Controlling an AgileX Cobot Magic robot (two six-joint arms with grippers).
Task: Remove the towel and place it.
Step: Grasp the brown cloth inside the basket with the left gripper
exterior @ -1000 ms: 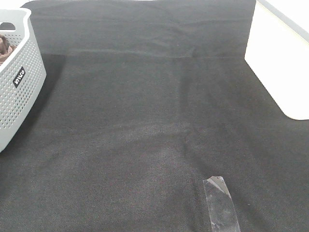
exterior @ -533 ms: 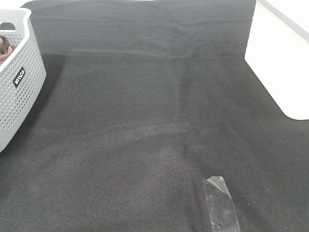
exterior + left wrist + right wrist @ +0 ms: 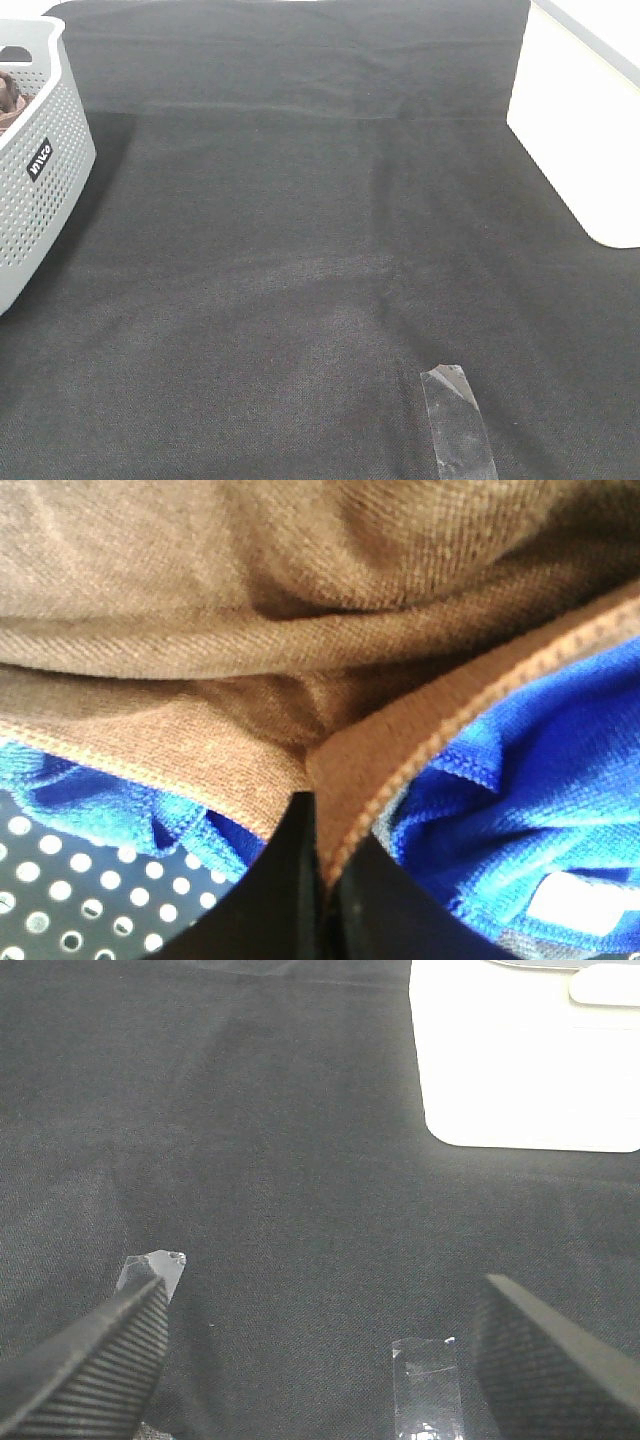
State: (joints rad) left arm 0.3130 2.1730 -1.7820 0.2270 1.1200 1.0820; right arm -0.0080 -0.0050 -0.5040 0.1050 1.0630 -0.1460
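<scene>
The reddish-brown towel [image 3: 300,600] fills the left wrist view, bunched in folds, with a stitched hem running across it. My left gripper [image 3: 322,825] is shut on a fold of the towel at its hem, inside the grey basket [image 3: 45,190]. A small part of the towel [image 3: 10,95] shows over the basket's rim in the exterior high view. Neither gripper shows in that view. My right gripper [image 3: 320,1360] is open and empty, hovering over the black table covering [image 3: 280,1140].
A blue cloth [image 3: 520,800] lies under the towel in the basket, whose perforated wall [image 3: 50,880] shows beside it. Strips of clear tape [image 3: 458,420] stick to the black covering [image 3: 300,250] near the front. A white surface [image 3: 590,130] borders the right side.
</scene>
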